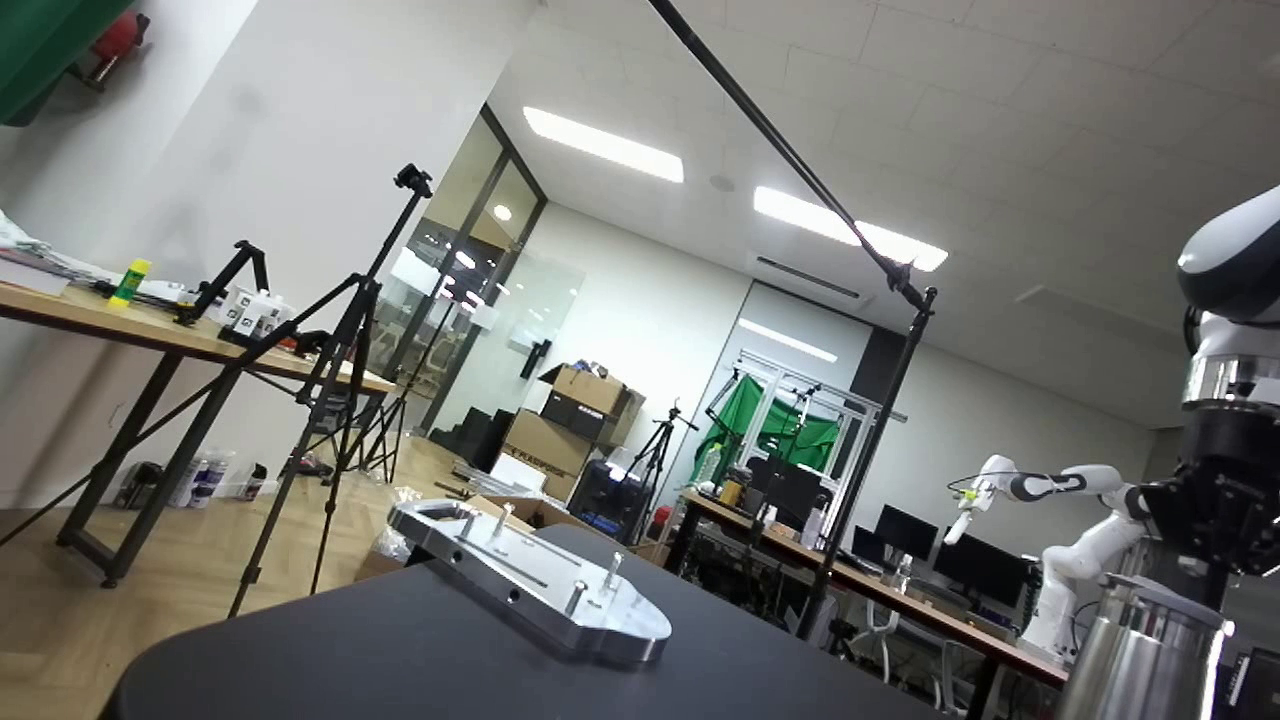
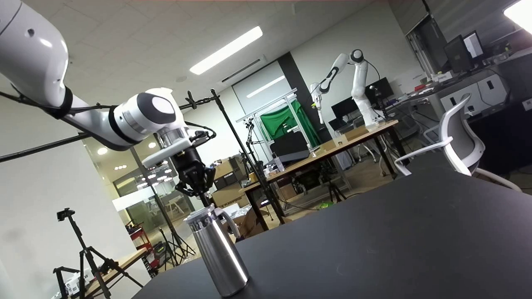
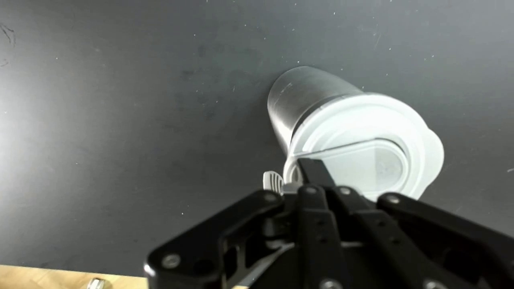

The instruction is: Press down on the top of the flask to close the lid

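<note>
The flask is a brushed silver cylinder standing upright on the dark table; its body shows in both exterior views and in the wrist view. Its pale grey lid forms the top; it looks whitish from above, with a long inset panel. A grey handle sticks out from one side of the top. My gripper points down at the lid near the handle side. Its fingertips are together with nothing between them, covering part of the inset panel. Whether they touch the lid is unclear.
A silver metal plate with upright pegs lies on the dark table. The table's edge and the wooden floor show at the bottom of the wrist view. A grey chair and another white arm stand beyond.
</note>
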Action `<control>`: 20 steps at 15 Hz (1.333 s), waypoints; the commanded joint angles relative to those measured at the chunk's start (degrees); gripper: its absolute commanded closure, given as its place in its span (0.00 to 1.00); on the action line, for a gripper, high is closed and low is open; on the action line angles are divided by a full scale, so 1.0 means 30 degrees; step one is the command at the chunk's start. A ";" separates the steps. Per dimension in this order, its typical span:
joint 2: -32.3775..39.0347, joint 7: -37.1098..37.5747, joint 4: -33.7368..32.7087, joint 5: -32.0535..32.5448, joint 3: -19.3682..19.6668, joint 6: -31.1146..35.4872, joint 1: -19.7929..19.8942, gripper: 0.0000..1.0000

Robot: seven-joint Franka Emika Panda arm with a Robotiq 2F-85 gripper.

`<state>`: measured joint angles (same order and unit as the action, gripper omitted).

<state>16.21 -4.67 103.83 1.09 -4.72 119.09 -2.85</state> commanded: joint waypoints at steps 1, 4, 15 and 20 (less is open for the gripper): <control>-0.0794 0.0298 -0.0128 0.0096 -0.0015 -0.1432 -0.0372 1.00; -0.1767 0.0390 0.0203 0.0364 -0.0016 -0.2168 -0.0613 1.00; -0.2647 0.0639 -0.0066 0.0654 0.0080 -0.4842 -0.0668 0.27; -0.2386 0.0199 -0.0077 0.0487 0.0014 -0.4513 -0.0640 0.18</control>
<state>9.01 -4.10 103.77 2.55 -4.68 105.76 -4.73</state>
